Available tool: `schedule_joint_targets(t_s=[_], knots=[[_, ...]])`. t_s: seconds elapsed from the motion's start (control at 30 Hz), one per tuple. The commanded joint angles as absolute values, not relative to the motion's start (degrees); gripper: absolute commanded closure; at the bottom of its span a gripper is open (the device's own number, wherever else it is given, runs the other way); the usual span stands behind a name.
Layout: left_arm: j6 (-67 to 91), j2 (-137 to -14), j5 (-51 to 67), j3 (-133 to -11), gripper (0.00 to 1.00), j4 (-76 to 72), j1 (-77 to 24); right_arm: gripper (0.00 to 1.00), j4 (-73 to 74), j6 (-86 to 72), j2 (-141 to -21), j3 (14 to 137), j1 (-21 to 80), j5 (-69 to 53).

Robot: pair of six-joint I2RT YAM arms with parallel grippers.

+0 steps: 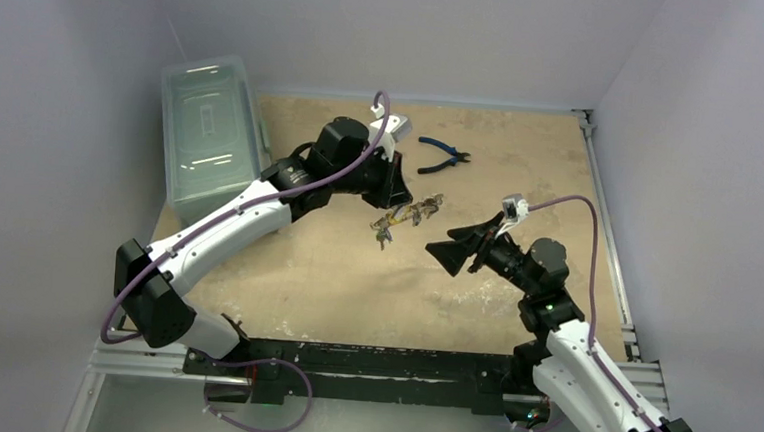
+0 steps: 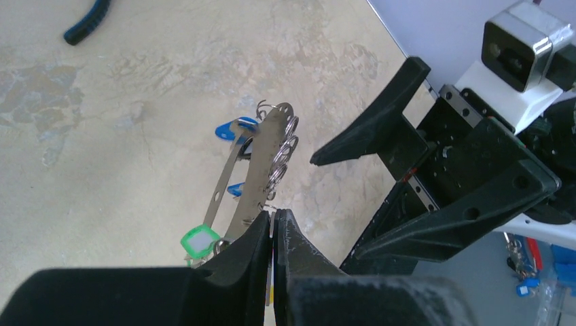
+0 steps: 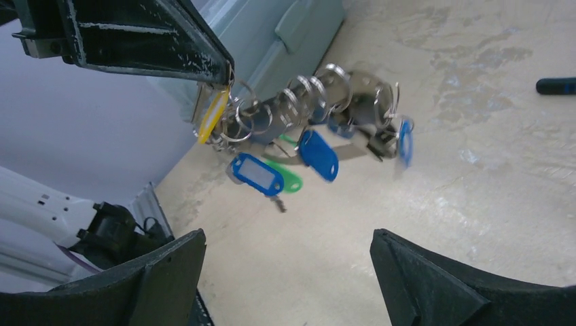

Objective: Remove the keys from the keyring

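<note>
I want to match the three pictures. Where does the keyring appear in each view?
Top external: keyring mid-picture, between the left jaws and the right jaws.
Left wrist: keyring at centre, rising from the shut left jaws.
Right wrist: keyring upper middle, hanging from the left jaws at top left.
Shared landmark: the blue-handled pliers, in all three views.
</note>
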State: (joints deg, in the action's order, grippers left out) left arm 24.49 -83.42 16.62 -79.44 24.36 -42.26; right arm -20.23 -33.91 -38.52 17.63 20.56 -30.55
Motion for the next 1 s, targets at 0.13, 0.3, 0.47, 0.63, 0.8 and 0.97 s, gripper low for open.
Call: schedule_joint_targets(t_s=[0.13, 0.3, 0.47, 0.63, 0.8, 0.97], knots=[[16.6, -80.6, 23.1, -86.7, 1.0, 30.7, -43.8, 0.01, -14.0, -21.8, -34.3, 22.3, 20.5, -28.9], [13.0, -80.2, 24.6, -89.1, 1.0, 36.1, -43.8, 0.01, -14.1, -21.4, -33.4, 22.9, 20.5, -30.4], [11.4, -79.2, 26.0, -89.1, 1.0, 38.1, -43.9, 0.01, -16.4, -22.0, -33.3, 23.2, 20.6, -34.1], [10.3, -78.6, 28.6, -90.5, 1.0, 39.8, -43.9, 0.01, -19.7, -22.8, -33.9, 22.5, 20.6, -36.6], [9.8, -78.0, 31.4, -90.7, 1.0, 40.4, -43.8, 0.01, -21.7, -23.3, -34.7, 22.5, 20.5, -38.8], [9.6, -77.7, 32.6, -90.6, 1.0, 40.8, -43.9, 0.01, -22.7, -22.7, -36.4, 23.3, 20.6, -38.4]])
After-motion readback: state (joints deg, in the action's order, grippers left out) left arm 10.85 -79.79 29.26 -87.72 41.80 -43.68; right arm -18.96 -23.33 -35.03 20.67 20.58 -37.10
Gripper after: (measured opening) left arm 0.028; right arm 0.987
